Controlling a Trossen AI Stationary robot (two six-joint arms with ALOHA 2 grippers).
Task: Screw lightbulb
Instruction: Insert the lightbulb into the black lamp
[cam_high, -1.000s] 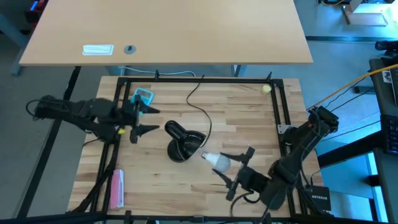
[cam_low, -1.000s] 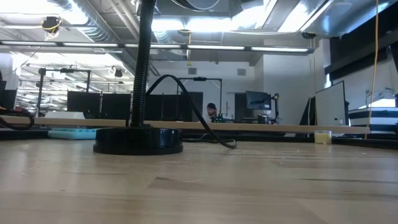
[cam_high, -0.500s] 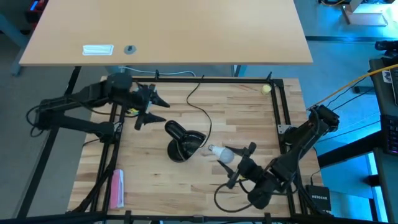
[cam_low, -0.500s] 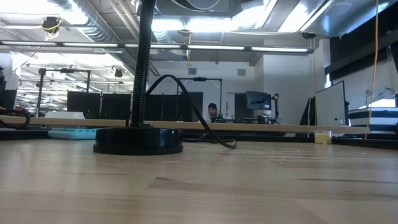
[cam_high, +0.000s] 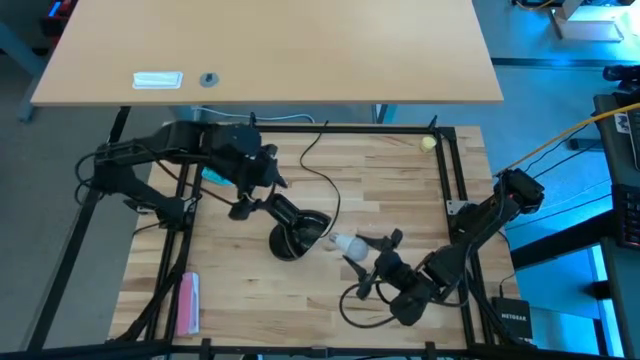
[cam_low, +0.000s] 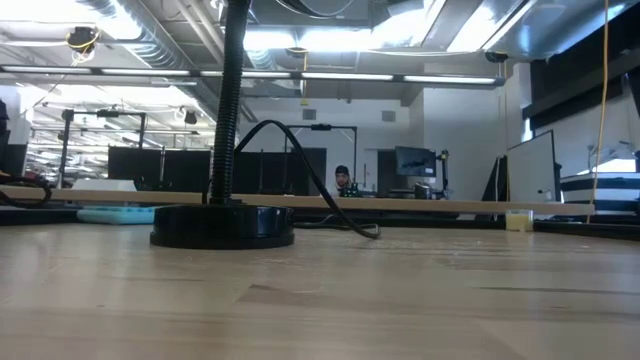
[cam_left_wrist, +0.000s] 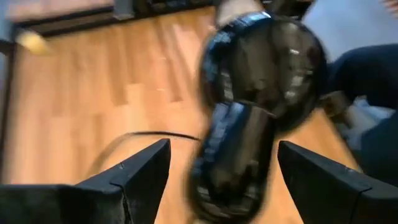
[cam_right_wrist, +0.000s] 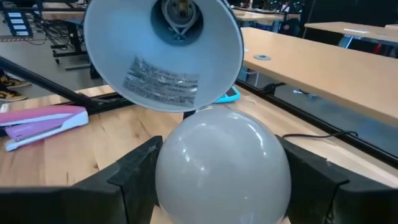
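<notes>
On the wooden table (cam_high: 400, 190), a black lamp (cam_high: 290, 228) stands with its cord (cam_high: 322, 165) trailing toward the far edge. The right gripper (cam_high: 372, 262) holds the lightbulb (cam_high: 350, 245), screw base just beside the shade. The left gripper (cam_high: 258, 195) hovers, fingers apart, by the lamp's neck; a pink stapler (cam_high: 187, 303) lies near-left.

We see a wooden desk (cam_high: 390, 190) carrying a black lamp (cam_high: 292, 228) with its cord (cam_high: 322, 170), a pink stapler (cam_high: 187, 303), and a yellow block (cam_high: 428, 143).

Robotics lab — monitors (cam_low: 150, 160), exposed ceiling ducts (cam_low: 150, 45), workbenches (cam_high: 270, 50).
</notes>
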